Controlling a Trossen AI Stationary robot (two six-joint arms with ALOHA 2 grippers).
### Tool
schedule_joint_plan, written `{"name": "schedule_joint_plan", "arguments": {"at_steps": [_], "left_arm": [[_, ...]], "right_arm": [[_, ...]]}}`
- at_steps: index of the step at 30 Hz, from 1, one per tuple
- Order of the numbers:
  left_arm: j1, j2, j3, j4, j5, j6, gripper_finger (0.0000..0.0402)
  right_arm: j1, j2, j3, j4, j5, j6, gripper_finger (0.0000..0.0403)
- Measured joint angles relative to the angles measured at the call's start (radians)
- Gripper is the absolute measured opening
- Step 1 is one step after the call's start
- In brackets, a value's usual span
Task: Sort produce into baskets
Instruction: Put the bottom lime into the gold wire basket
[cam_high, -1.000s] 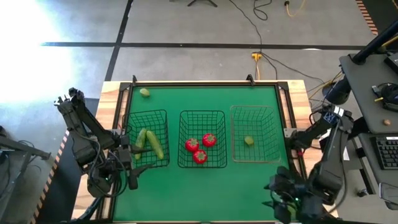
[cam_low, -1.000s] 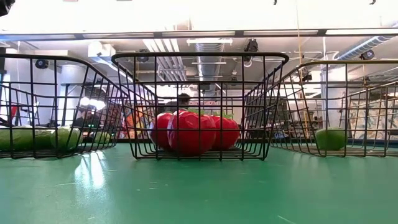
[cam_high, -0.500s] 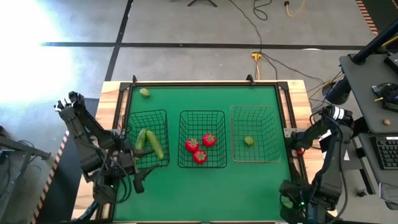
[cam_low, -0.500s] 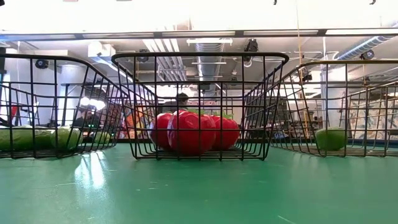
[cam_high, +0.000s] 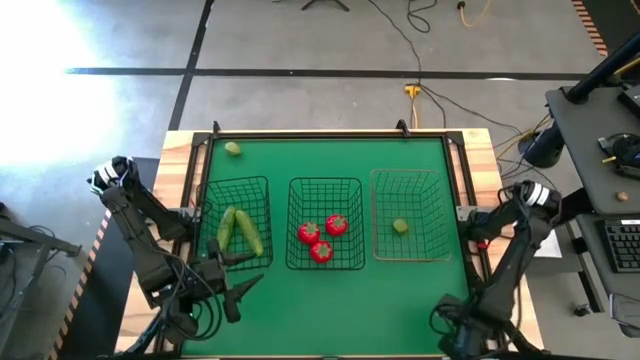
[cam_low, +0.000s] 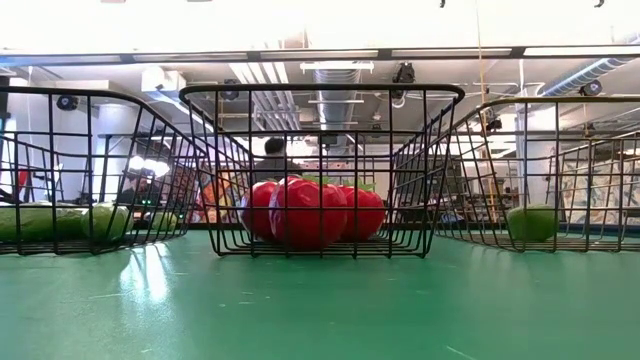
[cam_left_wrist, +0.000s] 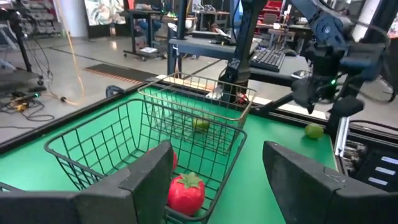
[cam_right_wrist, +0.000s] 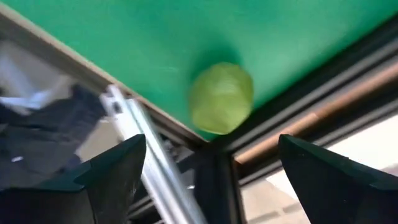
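Both arms have drawn back toward the table's near edge since a second ago: the left gripper (cam_high: 240, 290), fingers partly open and empty, hangs just short of the left black basket (cam_high: 238, 222) holding two cucumbers (cam_high: 238, 228), while the right gripper (cam_high: 455, 335), gaping and also empty, sits low at the near right corner. Ahead of it, the middle black basket (cam_high: 325, 222) holds three tomatoes (cam_high: 321, 238) and the tan basket (cam_high: 410, 215) one lime (cam_high: 400, 226). Right before the right gripper's fingers, a lime (cam_right_wrist: 221, 96) lies at the mat's edge, and another lime (cam_high: 232, 149) rests far beyond the left gripper.
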Motion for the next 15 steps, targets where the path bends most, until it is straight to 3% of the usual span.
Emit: {"name": "schedule_joint_plan", "arguments": {"at_steps": [15], "left_arm": [[0.000,-0.019,0.000,0.016,0.024,0.012,0.0231]], "right_arm": [[-0.063,0.118,-0.001,-0.027,-0.124,-0.054,0.0357]]}}
